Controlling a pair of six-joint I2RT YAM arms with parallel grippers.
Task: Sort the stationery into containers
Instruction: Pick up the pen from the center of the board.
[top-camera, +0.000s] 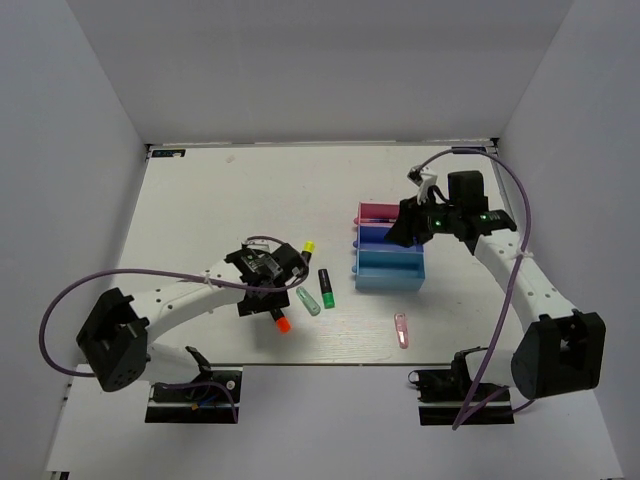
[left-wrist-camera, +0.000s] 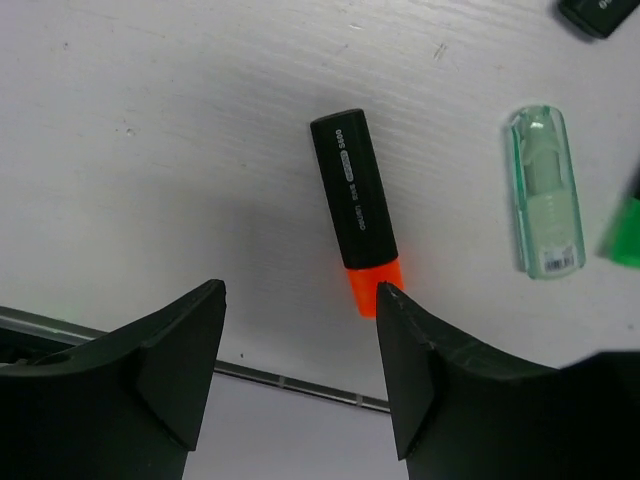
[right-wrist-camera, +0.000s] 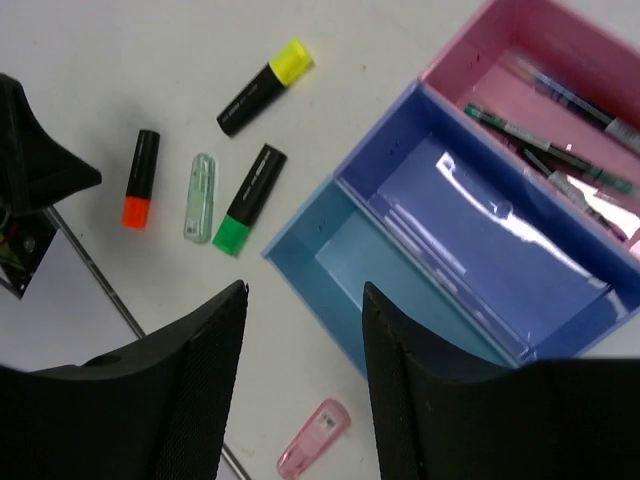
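**Overhead and wrist views of the sorting scene.** We see the left gripper (left-wrist-camera: 300, 290) poised low over the white table (top-camera: 200, 200), its jaws spread wide with nothing between them. The orange highlighter (left-wrist-camera: 355, 210) lies flat just ahead of the fingers with its orange end toward them. In the wrist view that end meets the tip of one finger, but we cannot tell whether the two touch. Beside it lies the pale green stick (left-wrist-camera: 545, 190), and just beyond that the green highlighter (right-wrist-camera: 250, 200). The yellow highlighter (right-wrist-camera: 263, 86) lies a little farther off, close by the left wrist in the overhead view.

The three trays stand joined in a row right of centre. The pink tray (right-wrist-camera: 470, 70) is farthest from the arms, the dark blue tray (right-wrist-camera: 470, 200) is in the middle, and the light blue tray (right-wrist-camera: 335, 250) is nearest. Thin pens (right-wrist-camera: 545, 140) lie in the pink tray. The right gripper (right-wrist-camera: 305, 290) hangs above the trays, its jaws about half open and holding nothing. The pink clip (top-camera: 402, 330) lies alone on the table, near the light blue tray on its near side.
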